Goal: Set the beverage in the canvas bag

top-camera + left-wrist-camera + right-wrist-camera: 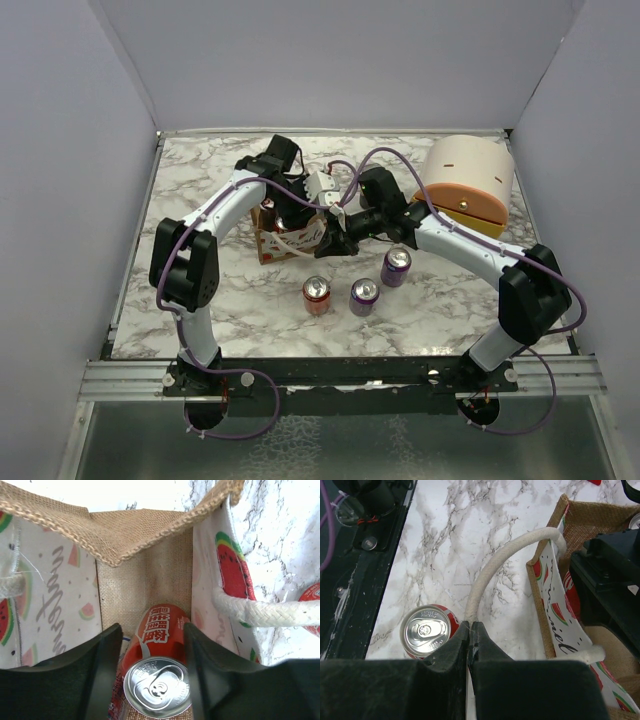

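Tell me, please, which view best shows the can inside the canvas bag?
Left wrist: the red can, lid and label clear, sits inside the canvas bag. In the top external view the arms hide it; the right wrist shows the bag's rim and rope handle, but only part of that can.

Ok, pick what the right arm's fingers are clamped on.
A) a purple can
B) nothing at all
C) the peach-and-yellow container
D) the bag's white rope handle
D: in the right wrist view the right arm's fingers are pinched shut on the white rope handle of the canvas bag.
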`<state>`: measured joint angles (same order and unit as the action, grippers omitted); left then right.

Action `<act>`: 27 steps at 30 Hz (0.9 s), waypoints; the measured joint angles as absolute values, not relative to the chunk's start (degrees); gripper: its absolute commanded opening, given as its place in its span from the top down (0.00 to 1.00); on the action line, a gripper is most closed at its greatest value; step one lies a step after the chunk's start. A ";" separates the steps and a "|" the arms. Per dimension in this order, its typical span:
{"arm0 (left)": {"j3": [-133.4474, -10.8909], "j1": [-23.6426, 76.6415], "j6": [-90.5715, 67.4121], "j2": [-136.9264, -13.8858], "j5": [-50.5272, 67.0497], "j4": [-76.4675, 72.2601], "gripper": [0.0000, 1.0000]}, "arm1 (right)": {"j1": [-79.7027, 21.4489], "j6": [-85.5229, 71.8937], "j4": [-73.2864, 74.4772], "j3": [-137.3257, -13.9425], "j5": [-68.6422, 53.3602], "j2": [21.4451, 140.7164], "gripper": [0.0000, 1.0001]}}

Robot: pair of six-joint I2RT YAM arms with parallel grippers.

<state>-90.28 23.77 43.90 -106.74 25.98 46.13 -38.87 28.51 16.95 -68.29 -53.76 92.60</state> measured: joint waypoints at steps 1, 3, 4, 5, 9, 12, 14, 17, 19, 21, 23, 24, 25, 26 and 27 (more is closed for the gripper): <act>-90.30 23.77 43.97 -106.74 25.80 46.39 0.55 | -38.87 28.51 16.95 -68.29 -53.76 92.60 0.99; -90.30 23.90 44.01 -106.78 25.19 47.51 0.60 | -38.89 28.53 16.95 -68.29 -53.76 92.60 0.99; -90.35 24.01 43.97 -106.80 24.91 48.07 0.62 | -38.89 28.56 16.95 -68.29 -53.74 92.60 0.99; -90.52 24.14 43.97 -106.83 24.58 48.49 0.63 | -38.89 28.56 16.95 -68.29 -53.74 92.60 0.99; -91.09 24.25 44.45 -106.83 22.87 50.26 0.64 | -38.89 28.56 16.93 -68.29 -53.74 92.60 0.99; -91.37 24.34 44.86 -106.83 21.87 51.46 0.65 | -38.89 28.56 16.93 -68.29 -53.71 92.60 0.99; -91.50 24.40 45.19 -106.83 21.06 52.38 0.66 | -38.89 28.56 16.93 -68.29 -53.69 92.60 0.99; -91.53 24.49 45.98 -106.94 19.55 54.04 0.66 | -38.89 28.56 16.93 -68.29 -53.67 92.60 0.99; -91.53 24.51 46.26 -107.13 18.52 55.09 0.66 | -38.89 28.56 16.93 -68.29 -53.65 92.60 0.99; -91.59 24.51 46.72 -107.59 18.04 55.83 0.65 | -38.89 28.56 16.93 -68.29 -53.63 92.60 0.99; -92.09 24.51 46.81 -108.18 17.89 56.14 0.61 | -38.89 28.56 16.93 -68.29 -53.63 92.60 0.99; -92.33 24.51 46.78 -108.51 17.91 56.18 0.60 | -38.89 28.56 16.93 -68.29 -53.63 92.60 0.99; -92.47 24.51 46.72 -108.79 17.96 56.21 0.59 | -38.89 28.56 16.93 -68.29 -53.63 92.60 0.99; -92.58 24.58 46.59 -109.03 18.06 56.18 0.58 | -38.89 28.56 16.93 -68.29 -53.63 92.60 0.99; -92.60 24.69 46.41 -109.27 18.22 56.14 0.57 | -38.89 28.56 16.93 -68.29 -53.58 92.60 0.99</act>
<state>-92.60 24.69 46.41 -109.27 18.22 56.14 -38.89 28.56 16.93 -68.29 -53.58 92.60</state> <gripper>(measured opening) 0.398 0.017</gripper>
